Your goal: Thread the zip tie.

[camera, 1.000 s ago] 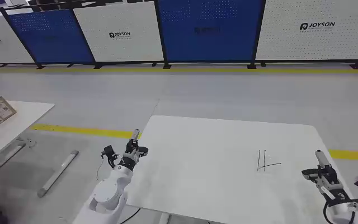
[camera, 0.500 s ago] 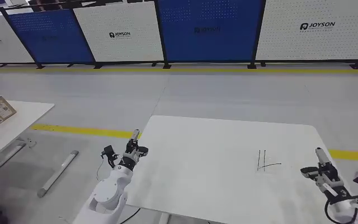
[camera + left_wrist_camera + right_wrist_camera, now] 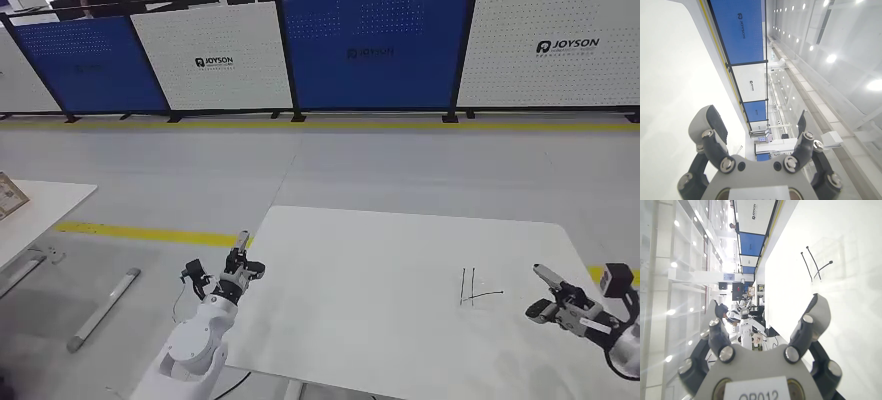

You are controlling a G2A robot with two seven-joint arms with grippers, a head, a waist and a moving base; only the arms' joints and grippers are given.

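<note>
Three thin black zip ties [image 3: 470,288] lie on the white table [image 3: 380,290] toward its right side: two side by side and one crossing their near ends. They also appear in the right wrist view as zip ties [image 3: 811,262], a short way ahead of my right gripper [image 3: 765,302]. That right gripper [image 3: 537,293] is open and empty near the table's right edge, pointing at the ties. My left gripper [image 3: 241,250] stands at the table's left edge, far from them. In its own view the left gripper [image 3: 757,117] is open and holds nothing.
A second white table [image 3: 40,205] stands off to the far left, and a grey bar [image 3: 103,308] lies on the floor beside my left arm. Blue and white panels [image 3: 375,55] line the back of the room.
My right gripper has swung from pointing away across the table to pointing left at the zip ties, its wrist shifting to the right. The left arm has not moved.
</note>
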